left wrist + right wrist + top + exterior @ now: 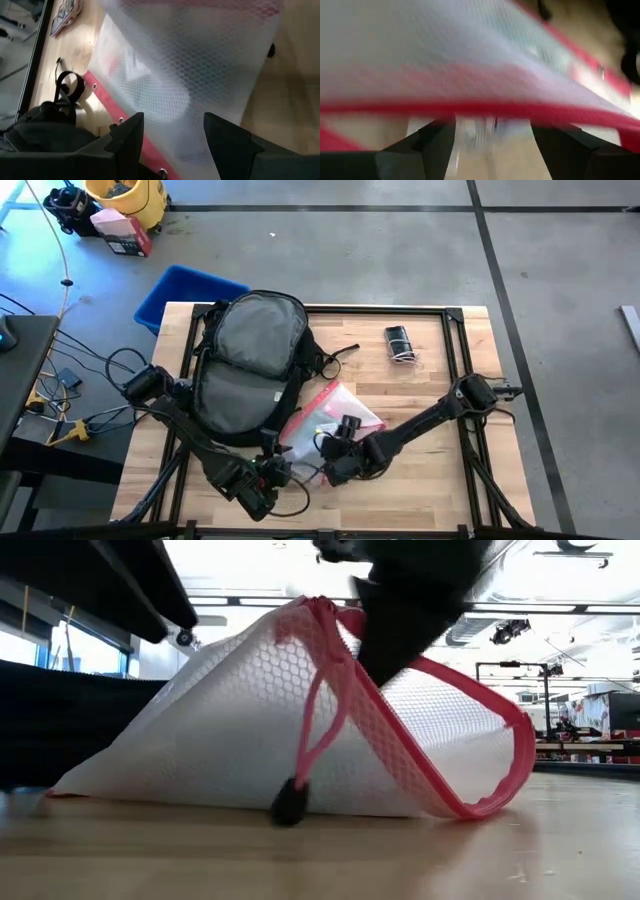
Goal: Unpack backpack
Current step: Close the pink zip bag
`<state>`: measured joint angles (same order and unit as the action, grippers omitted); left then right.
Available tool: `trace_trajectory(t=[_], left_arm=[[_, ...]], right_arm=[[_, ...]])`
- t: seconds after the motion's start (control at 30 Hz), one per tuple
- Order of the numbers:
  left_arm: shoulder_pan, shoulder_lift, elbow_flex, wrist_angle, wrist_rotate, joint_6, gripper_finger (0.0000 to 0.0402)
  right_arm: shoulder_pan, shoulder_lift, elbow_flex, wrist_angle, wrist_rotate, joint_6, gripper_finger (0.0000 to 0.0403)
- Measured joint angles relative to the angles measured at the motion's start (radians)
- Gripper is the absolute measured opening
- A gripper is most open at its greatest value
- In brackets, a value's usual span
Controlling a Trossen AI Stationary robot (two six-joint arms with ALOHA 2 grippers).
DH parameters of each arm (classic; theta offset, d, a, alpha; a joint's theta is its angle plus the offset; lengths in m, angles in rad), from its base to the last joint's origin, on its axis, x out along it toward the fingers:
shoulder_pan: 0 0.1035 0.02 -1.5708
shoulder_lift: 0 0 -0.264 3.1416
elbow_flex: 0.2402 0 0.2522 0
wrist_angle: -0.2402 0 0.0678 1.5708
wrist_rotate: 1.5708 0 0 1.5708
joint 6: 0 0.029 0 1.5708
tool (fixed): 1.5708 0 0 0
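The black backpack (250, 360) lies on the table's left half with its grey inner lining showing, and shows dark in the low view (60, 720). A clear pink-edged zip pouch (335, 412) stands beside it like a tent (250, 730), its lower edge on the wood. My left gripper (278, 470) is open at the pouch's near side; the clear wall (190, 65) fills the space ahead of and between its fingers (172, 122). My right gripper (335, 445) is open and slants down at the pouch's raised pink edge (470, 107). My left gripper has the pouch's clear wall (200, 130) reaching down between its spread fingers; I cannot tell whether it touches. My right gripper has its spread fingers (435, 145) just under the pink zip edge (350, 650); I cannot tell whether they touch it.
A small black device with a white cord (400, 345) lies at the far right of the table. A blue bin (185, 292) stands off the far left corner. A black strap loop (67, 85) lies by the backpack. Bare wood shows on the table's right half.
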<state>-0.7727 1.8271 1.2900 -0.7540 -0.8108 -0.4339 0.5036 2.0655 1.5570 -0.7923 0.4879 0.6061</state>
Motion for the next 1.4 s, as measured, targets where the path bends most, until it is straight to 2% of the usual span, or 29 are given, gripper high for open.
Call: trace_trajectory(t=[0.17,0.27,0.33,0.43,0.5,0.63,0.73,0.87,1.2,1.3,1.4], left_arm=[[-0.029,0.000,0.000,0.009,0.016,0.045,0.0188],[-0.042,0.000,0.000,0.077,0.087,0.096,0.0188],[-0.050,0.008,0.000,0.165,0.154,0.161,0.0188],[-0.066,0.042,0.000,0.307,0.242,0.324,0.0188],[-0.070,0.077,0.000,0.378,0.258,0.439,0.0188],[-0.064,0.158,0.000,0.496,0.167,0.619,0.0188],[-0.053,0.210,0.000,0.576,0.087,0.713,0.0192],[-0.047,0.262,0.000,0.652,0.064,0.787,0.0201],[-0.006,0.319,0.005,0.757,0.033,0.787,0.0197],[0.009,0.320,0.006,0.754,0.040,0.785,0.0183],[0.022,0.320,0.007,0.757,0.046,0.784,0.0147]], right_arm=[[0.069,0.000,0.000,-0.112,-0.036,0.109,0.0238],[0.123,0.000,0.000,-0.109,-0.037,0.143,0.0231],[0.164,0.000,0.000,-0.090,0.000,0.167,0.0225],[0.226,0.000,0.000,-0.030,0.103,0.188,0.0218],[0.262,0.000,0.000,0.046,0.216,0.178,0.0213],[0.302,0.000,0.000,0.204,0.445,0.086,0.0209],[0.309,0.000,0.000,0.255,0.537,0.027,0.0208],[0.308,0.000,0.000,0.251,0.542,0.021,0.0208],[0.306,0.000,0.000,0.258,0.541,0.024,0.0208],[0.306,0.000,0.000,0.259,0.540,0.024,0.0208],[0.306,-0.001,0.000,0.261,0.532,0.030,0.0208]])
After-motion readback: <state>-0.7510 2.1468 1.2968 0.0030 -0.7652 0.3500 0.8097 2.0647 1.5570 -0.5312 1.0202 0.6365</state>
